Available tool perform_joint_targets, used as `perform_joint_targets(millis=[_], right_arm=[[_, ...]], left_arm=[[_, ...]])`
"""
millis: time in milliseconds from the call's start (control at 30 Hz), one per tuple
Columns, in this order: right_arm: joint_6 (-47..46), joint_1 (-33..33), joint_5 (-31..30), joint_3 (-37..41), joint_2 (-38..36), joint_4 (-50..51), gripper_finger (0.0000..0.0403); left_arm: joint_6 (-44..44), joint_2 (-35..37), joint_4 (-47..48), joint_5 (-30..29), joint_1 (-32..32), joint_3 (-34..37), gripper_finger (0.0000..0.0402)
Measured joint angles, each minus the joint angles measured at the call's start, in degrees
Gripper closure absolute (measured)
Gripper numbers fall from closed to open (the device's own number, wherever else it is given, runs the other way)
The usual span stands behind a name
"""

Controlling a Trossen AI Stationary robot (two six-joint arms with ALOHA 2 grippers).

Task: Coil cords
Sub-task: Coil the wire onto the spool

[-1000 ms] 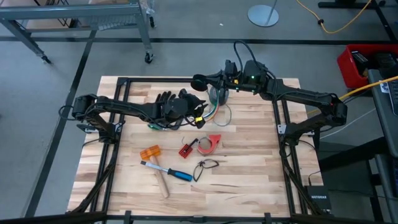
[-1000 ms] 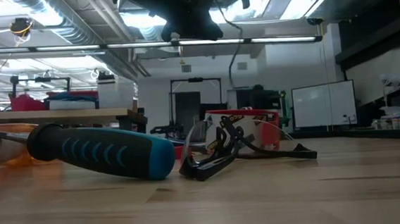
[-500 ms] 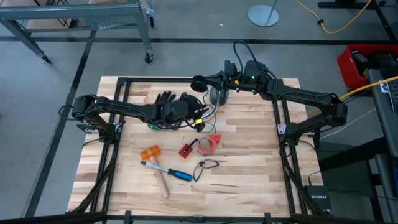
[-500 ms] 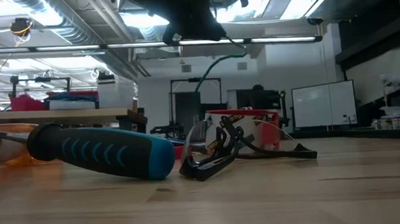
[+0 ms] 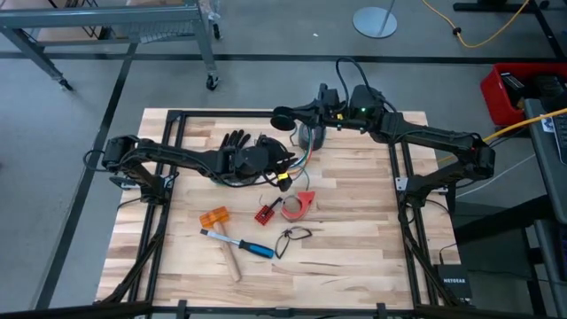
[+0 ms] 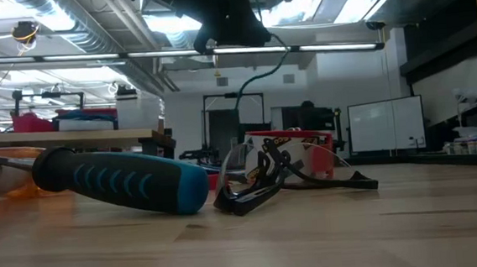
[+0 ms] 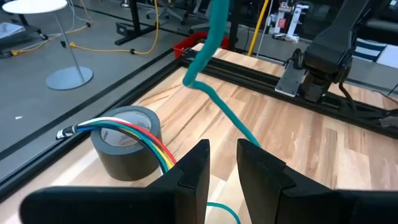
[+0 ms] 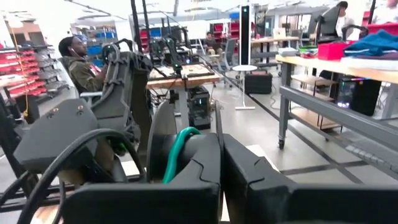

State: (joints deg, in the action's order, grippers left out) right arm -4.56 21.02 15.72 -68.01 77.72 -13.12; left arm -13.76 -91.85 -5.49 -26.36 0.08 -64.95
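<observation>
- While the cords (image 5: 297, 164) stretch between the two arms near the tabletop's (image 5: 354, 239) twelve o'clock edge, only the right end effector keeps hold of a part, which I judge is meant to keep the wires taut enough to loop.
- The left end effector (image 5: 282, 165) sits just left of centre; in its wrist view a teal strand (image 7: 214, 93) runs down behind its right-hand finger, so it isn't pinching that strand.
- The right end effector (image 5: 310, 120) hangs at about twelve o'clock, raised, its fingers (image 8: 205, 162) pressed nearly together on the same teal strand (image 8: 177, 152).
- A grey tape roll (image 7: 127, 146) stands beside the left end effector, and red, yellow and white wires (image 7: 134, 134) lie across its top.
- A black glove (image 5: 232, 146) lies under the left arm, at ten o'clock from centre.
- Nothing here is a true container; the red tape holder (image 5: 299, 204), the orange block (image 5: 213, 217), the blue-handled tool (image 5: 241, 245) and the small black loop (image 5: 294, 235) lie loose toward six o'clock.
</observation>
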Motion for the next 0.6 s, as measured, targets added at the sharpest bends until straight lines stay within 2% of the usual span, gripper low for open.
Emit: perform_joint_targets(millis=[600], right_arm=[[1.07,0.0,0.01,0.02,-0.38,-7.37,0.0401]], left_arm=[[-0.01,0.0,-4.68,0.1,-0.2,0.02,0.0329]])
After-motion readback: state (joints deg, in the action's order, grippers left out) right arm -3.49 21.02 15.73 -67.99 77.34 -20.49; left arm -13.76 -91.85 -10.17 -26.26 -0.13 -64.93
